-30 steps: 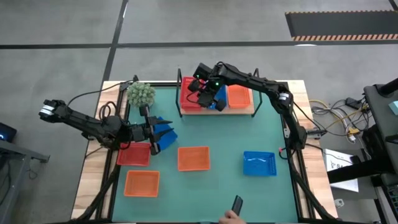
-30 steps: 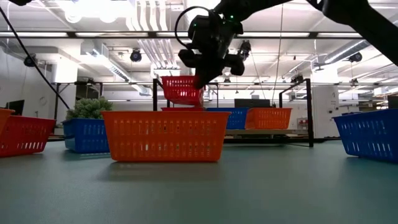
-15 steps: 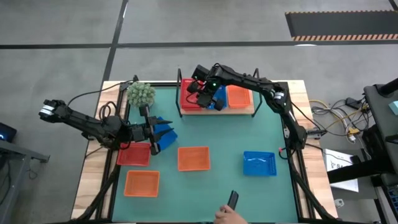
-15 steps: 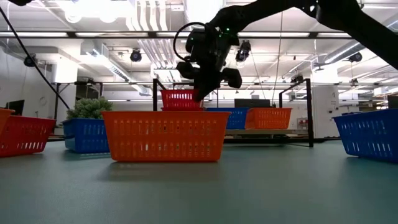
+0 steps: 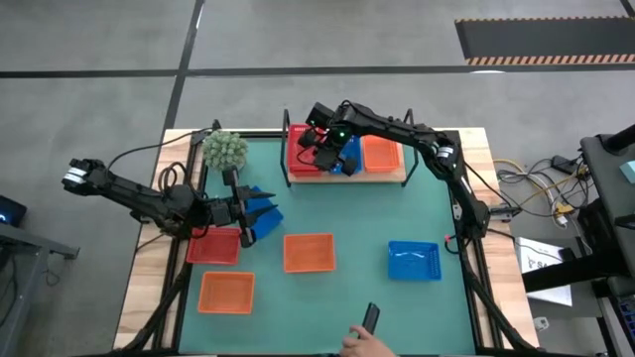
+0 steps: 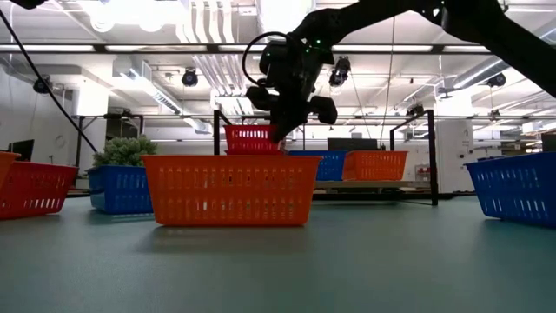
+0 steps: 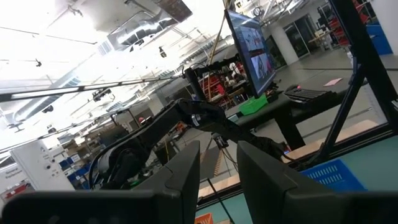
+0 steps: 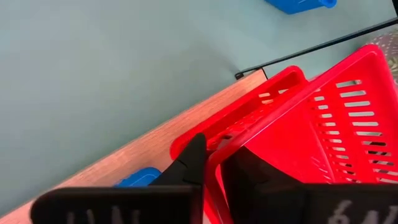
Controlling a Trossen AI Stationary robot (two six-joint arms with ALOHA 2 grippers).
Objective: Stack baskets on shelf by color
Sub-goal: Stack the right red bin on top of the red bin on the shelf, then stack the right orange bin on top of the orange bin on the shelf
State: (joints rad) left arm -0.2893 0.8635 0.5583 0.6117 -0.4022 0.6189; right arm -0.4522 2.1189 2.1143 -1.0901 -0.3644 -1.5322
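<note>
The wooden shelf (image 5: 397, 177) stands at the mat's far edge. My right gripper (image 5: 322, 149) is over its left end, shut on a red basket (image 6: 254, 139) that sits in another red basket (image 8: 273, 84) on the shelf. A blue basket (image 5: 349, 167) and an orange basket (image 5: 382, 154) also rest on the shelf. On the mat lie a red basket (image 5: 213, 246), two orange baskets (image 5: 310, 253) (image 5: 226, 293) and a blue basket (image 5: 414, 260). My left gripper (image 5: 243, 220) stands open by another blue basket (image 5: 263, 210) at the left, touching nothing. My right gripper holds the red basket by the rim of its side wall (image 8: 214, 155), the side toward the shelf's middle. One finger (image 8: 249, 168) is inside the basket and one finger (image 8: 186, 163) outside. The fingers slant down from above. The basket sits nearly level, nested in the lower red basket.
A potted plant (image 5: 225, 149) stands at the mat's far left corner. A person's hand with a dark device (image 5: 367, 322) reaches in at the near edge. The shelf's black end frames (image 6: 433, 156) rise on either side.
My right gripper has gone down with the red basket. The basket hung tilted above the shelf's left end before; now it sits lower and nearly level in the red basket there. The gripper stays shut on it.
</note>
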